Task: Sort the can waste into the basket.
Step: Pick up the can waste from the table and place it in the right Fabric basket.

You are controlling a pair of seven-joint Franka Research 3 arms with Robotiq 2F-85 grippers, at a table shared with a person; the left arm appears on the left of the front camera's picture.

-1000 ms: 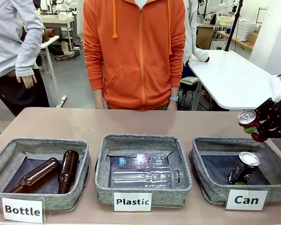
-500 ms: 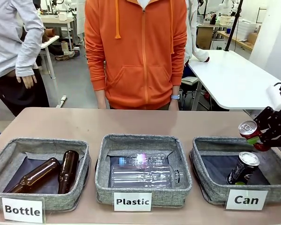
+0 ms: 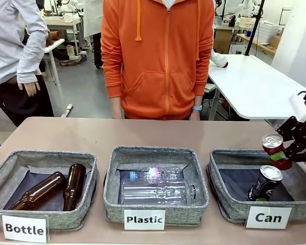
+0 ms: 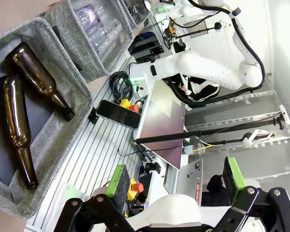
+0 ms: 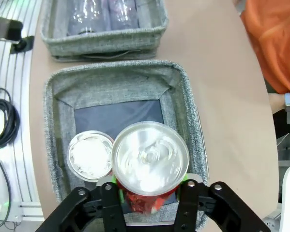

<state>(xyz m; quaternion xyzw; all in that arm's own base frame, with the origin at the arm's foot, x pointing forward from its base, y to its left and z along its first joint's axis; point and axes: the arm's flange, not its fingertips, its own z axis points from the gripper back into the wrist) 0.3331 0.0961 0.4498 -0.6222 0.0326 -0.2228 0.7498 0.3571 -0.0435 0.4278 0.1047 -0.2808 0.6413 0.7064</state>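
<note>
My right gripper (image 3: 280, 154) holds the red can (image 3: 274, 149) in the air over the far right corner of the grey "Can" basket (image 3: 229, 153), its fingers shut on the can's sides. From the right wrist view, the red can (image 5: 149, 164) shows its silver top between my fingers (image 5: 108, 193), straight above the basket (image 5: 111, 72). A dark can with green marks (image 3: 264, 184) stands tilted inside the basket, seen beside the red one as a silver top (image 5: 90, 155). My left gripper (image 4: 176, 179) is open and holds nothing, off the table's side.
The "Plastic" basket (image 3: 155, 153) with clear bottles stands in the middle, and the "Bottle" basket (image 3: 40, 154) with two brown bottles (image 3: 73, 186) at the left. A person in an orange hoodie (image 3: 158, 56) stands at the table's far edge.
My right gripper has sunk slightly over the Can basket, and the red can now sits more upright between its fingers. The person has shifted to the right.
</note>
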